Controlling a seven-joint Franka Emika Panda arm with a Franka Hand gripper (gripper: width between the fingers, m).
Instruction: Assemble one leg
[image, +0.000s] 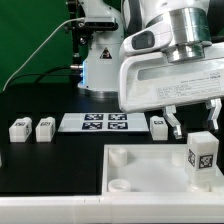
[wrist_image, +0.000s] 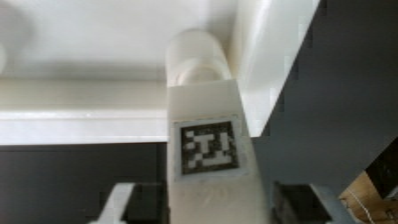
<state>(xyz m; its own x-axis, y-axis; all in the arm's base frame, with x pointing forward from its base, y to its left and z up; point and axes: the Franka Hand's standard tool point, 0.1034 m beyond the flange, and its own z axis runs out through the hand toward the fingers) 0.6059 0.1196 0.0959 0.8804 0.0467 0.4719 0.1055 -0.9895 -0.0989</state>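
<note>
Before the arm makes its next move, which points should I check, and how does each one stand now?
1. Leg stands upright on the panel: ok.
2. Leg's lower end is seated fully in the panel: cannot tell; the joint is hidden in both views.
3. Gripper is open, with a gap on each side of the leg in the wrist view: ok.
4. Leg lies roughly midway between the fingers: ok.
5. Three spare legs sit by the marker board, off the panel and apart from the gripper: ok.
</note>
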